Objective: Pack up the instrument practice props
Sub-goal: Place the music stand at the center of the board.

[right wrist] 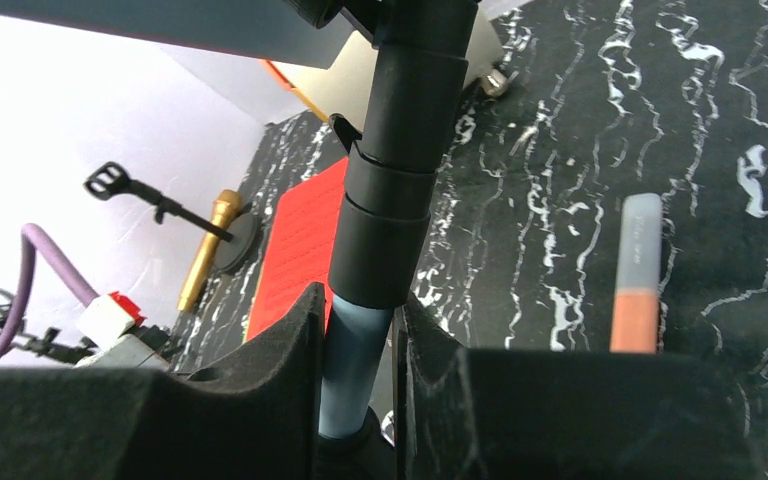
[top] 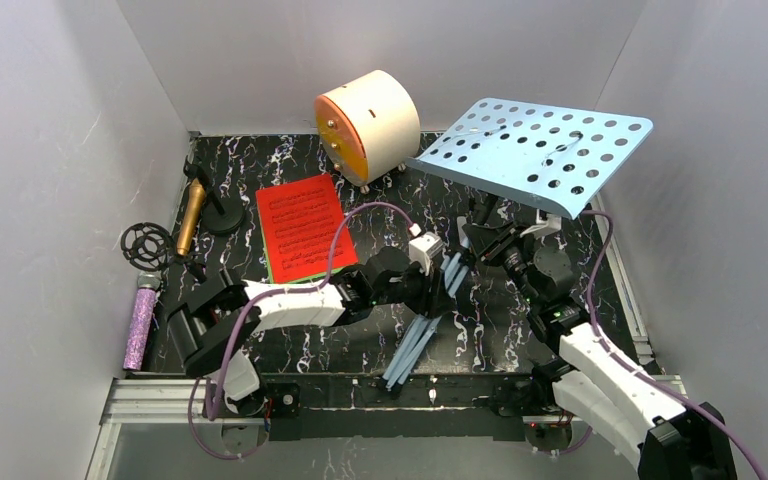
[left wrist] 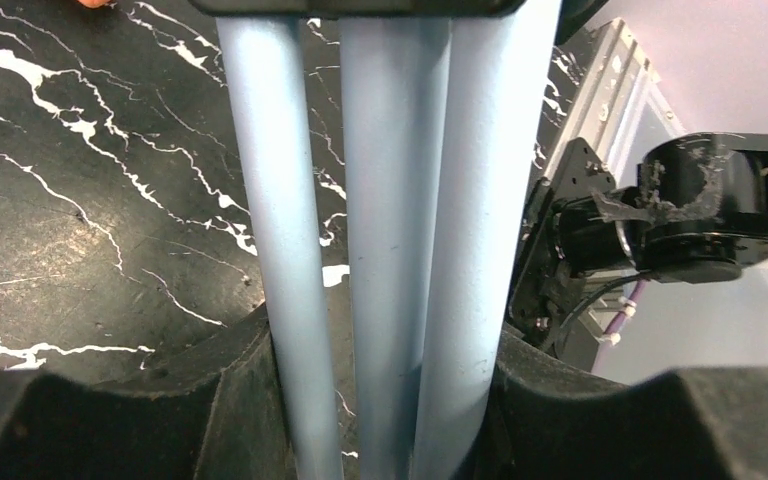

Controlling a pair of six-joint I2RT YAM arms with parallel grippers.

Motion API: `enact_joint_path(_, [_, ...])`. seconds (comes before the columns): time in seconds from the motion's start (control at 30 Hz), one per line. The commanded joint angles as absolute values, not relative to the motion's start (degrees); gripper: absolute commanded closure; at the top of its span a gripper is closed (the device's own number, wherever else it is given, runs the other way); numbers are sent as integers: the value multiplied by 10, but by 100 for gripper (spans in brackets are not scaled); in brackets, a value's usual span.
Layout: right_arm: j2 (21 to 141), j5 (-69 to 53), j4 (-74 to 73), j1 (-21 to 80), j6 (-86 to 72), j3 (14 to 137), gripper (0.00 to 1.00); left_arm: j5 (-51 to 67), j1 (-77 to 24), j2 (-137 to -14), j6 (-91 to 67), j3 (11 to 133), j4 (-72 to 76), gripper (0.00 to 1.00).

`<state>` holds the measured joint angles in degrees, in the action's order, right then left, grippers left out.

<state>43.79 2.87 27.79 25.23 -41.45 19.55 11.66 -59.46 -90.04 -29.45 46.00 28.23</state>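
Observation:
The pale-blue perforated sheet-music tripod [top: 532,150] is held tilted above the black marbled mat. My left gripper [top: 438,288] is shut on its three folded pale-blue legs [left wrist: 390,230], which run between my fingers [left wrist: 210,400]. My right gripper [top: 492,248] is shut on the tripod's post [right wrist: 355,360], just below its black sleeve [right wrist: 400,180]. The red music sheet [top: 300,228] lies flat at centre left with a green edge under it. The gold microphone [top: 192,215] rests on a black round-base stand [top: 222,215]. The silver-headed purple microphone [top: 142,325] lies at far left.
The round cream-and-orange cabinet [top: 368,122] stands at the back centre. A black ring-shaped mic holder [top: 146,242] sits by the left wall. Grey walls close in three sides. A grey-and-orange stick [right wrist: 638,280] shows on the mat in the right wrist view.

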Motion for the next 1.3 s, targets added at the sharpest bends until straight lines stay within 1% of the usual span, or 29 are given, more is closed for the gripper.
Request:
enact_joint_path(0.0, [456,113,316,240,-316,183,99,95,-590,-894,-290,516,388,100])
enact_joint_path(0.33, [528,130,373,220,-299,162,99,77,-590,-956,-316,551,381,100])
enact_joint_path(0.5, [590,120,408,195,-298,170,99,57,-589,-991,-313,581,361,100])
enact_joint_path(0.7, [662,105,454,168,-310,181,99,31,-579,-1016,-287,604,325,100])
enact_joint_path(0.93, [739,80,458,150,-332,204,99,36,-558,-1052,-245,650,260,100])
enact_joint_path(1.0, [754,67,451,149,-334,210,94,36,-556,-1062,-229,666,226,100])
enact_joint_path(1.1, [762,58,437,149,-338,214,81,32,-553,-1065,-220,669,212,100])
enact_joint_path(1.2, [760,60,409,148,-344,218,58,31,-552,-1069,-217,667,210,100])
enact_joint_path(1.27, [756,61,389,148,-351,220,50,43,-552,-1079,-218,668,210,100])
